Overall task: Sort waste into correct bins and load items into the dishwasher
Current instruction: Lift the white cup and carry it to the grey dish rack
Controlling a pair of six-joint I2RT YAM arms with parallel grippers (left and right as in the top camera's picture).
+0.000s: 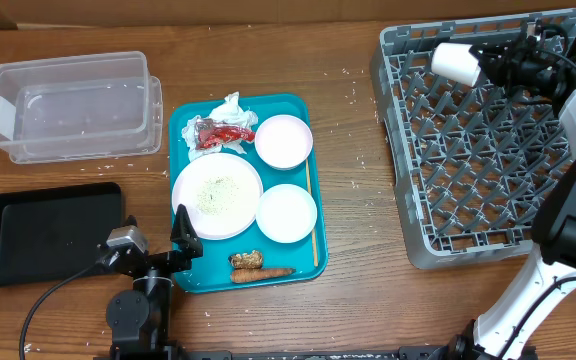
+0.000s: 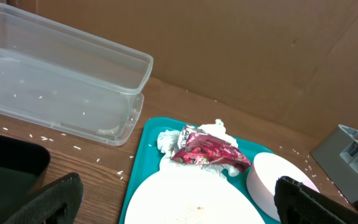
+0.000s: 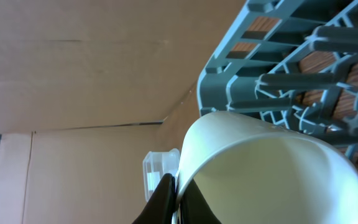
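My right gripper (image 1: 480,62) is shut on the rim of a white cup (image 1: 455,62), held on its side over the far left corner of the grey dishwasher rack (image 1: 488,230). The right wrist view shows its fingers (image 3: 178,198) pinching the cup (image 3: 272,174). My left gripper (image 1: 153,240) is open and empty at the near left edge of the teal tray (image 1: 303,115). The tray holds a large white plate (image 1: 217,194), two white bowls (image 1: 284,141), a red wrapper on crumpled tissue (image 1: 220,131), a chopstick and food scraps (image 1: 253,266).
A clear plastic bin (image 1: 73,105) stands at the far left and a black tray (image 1: 48,230) at the near left. Rice grains are scattered on the wood table. A cardboard wall runs along the back.
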